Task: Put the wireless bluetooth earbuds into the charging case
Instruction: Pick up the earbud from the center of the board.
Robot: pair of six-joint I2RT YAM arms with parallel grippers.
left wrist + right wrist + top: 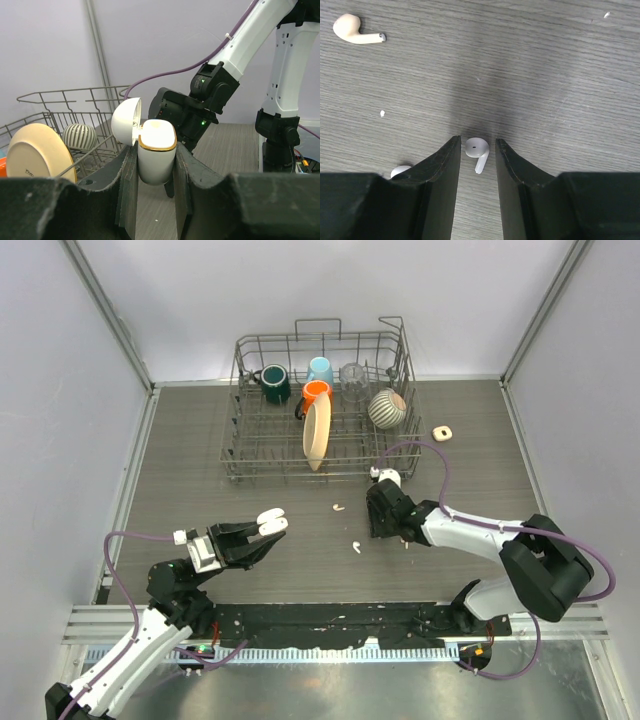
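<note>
Left end effector [155, 150]: closed on the charging case [156, 157], holding it upright above the surface with its lid swung back.
Right end effector [476, 146]: open and pointing down at the surface [560, 75], with a finger on either side of one white earbud [477, 153] and neither touching it.
Step in hand: picking up that earbud, as I judge it.
Doing it well: I should close slowly and keep the bud centred so neither finger flicks it away. Its stem lies slanted, so the rounded head looks like the safer place to squeeze. It is tiny and smooth and may pop out.
Earbuds counted: three in my right wrist view. One is between my fingers, a second earbud [400, 171] is half hidden beside a finger, and a cream third earbud [356, 29] lies well apart. From above, two show in the open: an upper earbud [338, 507] and a lower earbud [356, 547]. I cannot make out a fourth.
Cases counted: two. One is in my grip, and a second case [442, 431] lies well apart, right of the dish rack [270, 337].
</note>
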